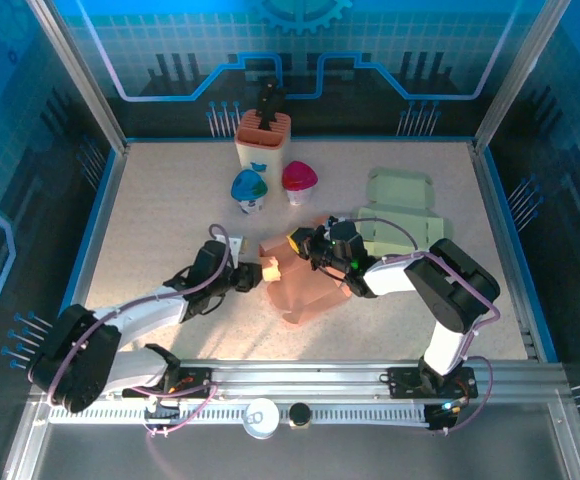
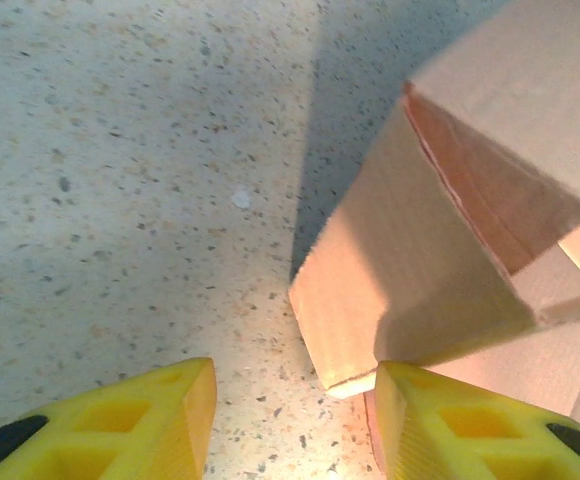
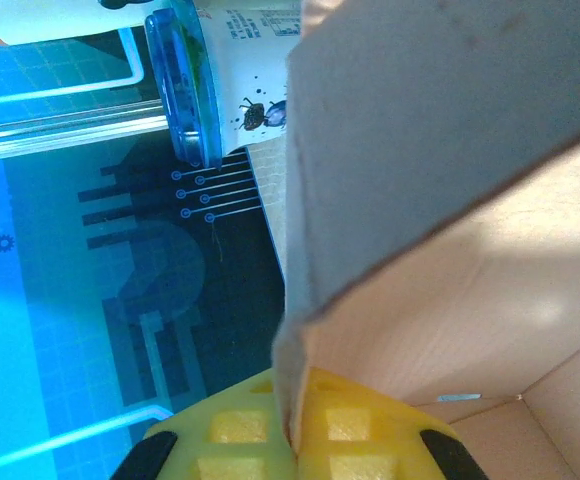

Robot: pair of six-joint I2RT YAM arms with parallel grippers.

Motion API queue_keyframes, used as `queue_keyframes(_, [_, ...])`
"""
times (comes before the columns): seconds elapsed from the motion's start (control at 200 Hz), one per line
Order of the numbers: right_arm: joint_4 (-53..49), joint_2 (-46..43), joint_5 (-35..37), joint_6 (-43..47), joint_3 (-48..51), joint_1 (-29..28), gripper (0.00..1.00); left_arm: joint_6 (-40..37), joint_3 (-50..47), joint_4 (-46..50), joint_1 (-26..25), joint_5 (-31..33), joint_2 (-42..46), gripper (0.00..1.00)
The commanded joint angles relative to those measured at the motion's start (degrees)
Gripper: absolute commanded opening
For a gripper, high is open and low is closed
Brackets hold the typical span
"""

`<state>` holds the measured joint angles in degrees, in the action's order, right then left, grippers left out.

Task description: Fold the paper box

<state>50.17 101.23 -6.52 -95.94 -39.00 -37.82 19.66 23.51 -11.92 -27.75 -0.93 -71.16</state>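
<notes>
The paper box sits mid-worktop. The right hand is clamped on its far wall. The left hand, half parted and empty, faces the box's left flap just ahead (probably the nearer one for folding).

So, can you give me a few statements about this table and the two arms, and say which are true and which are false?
1. The right gripper is shut on a wall of the paper box. True.
2. The left gripper is clamped on the box. False: its jaws stand apart, not closed on the box.
3. A flat pale green sheet lies to the right of the box. True.
4. Both cups have blue lids. False: there is a blue-lidded cup and a pink-lidded cup.
</notes>
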Motion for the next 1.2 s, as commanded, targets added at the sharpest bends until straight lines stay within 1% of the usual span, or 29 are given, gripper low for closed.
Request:
queue_keyframes(0.0, [-0.8,1.17,-0.76,1.11,-0.78,-0.31,0.0,-1.69,1.23,-2.03,-1.27,1.77,-2.28,0.47])
queue_keyframes(0.065, [-0.78,0.87,-0.47,1.12,-0.57,-0.5,0.0,-1.6,1.83,-2.12,-1.71,2.73,-3.3,0.47])
queue_keyframes(0.145, [-0.91,0.72,-0.29,1.21,-0.48,-0.54,0.0,-1.23,1.98,-2.92,-2.84,3.88,-3.94,0.53])
queue_keyframes(0.255, [0.04,0.95,0.02,1.04,-0.24,-0.67,0.0,-0.98,2.12,-3.69,-5.44,6.89,-4.34,0.57])
queue_keyframes(0.45, [1.03,0.92,0.7,0.93,0.13,-1.15,0.0,0.54,1.86,-5.64,-8.53,12.16,-5.65,0.57])
queue_keyframes(0.53, [1.59,0.98,0.97,0.76,0.41,-1.38,0.0,0.66,2.1,-5.63,-9.22,14.35,-6.22,0.56])
queue_keyframes(0.695, [2.25,0.91,1.42,1.01,1.0,-1.98,0.0,-0.62,3.27,-5.68,-10.47,15.36,-7.24,0.46])
queue_keyframes(0.79, [3.1,1.13,2.06,0.94,1.62,-2.32,0.0,-0.86,3.9,-5.43,-12.0,17.71,-7.63,0.45])
queue_keyframes(0.925, [5.14,1.14,4.05,0.76,2.65,-3.46,0.0,0.48,4.63,-4.99,-12.07,20.1,-8.84,0.43])
queue_keyframes(1.085, [7.36,1.25,7.99,0.52,4.24,-5.21,0.0,1.78,5.42,-4.91,-12.15,22.62,-10.53,0.42])
queue_keyframes(1.196, [9.01,1.52,9.83,0.68,4.98,-6.26,0.0,2.04,5.7,-5.29,-12.16,23.41,-10.87,0.38])
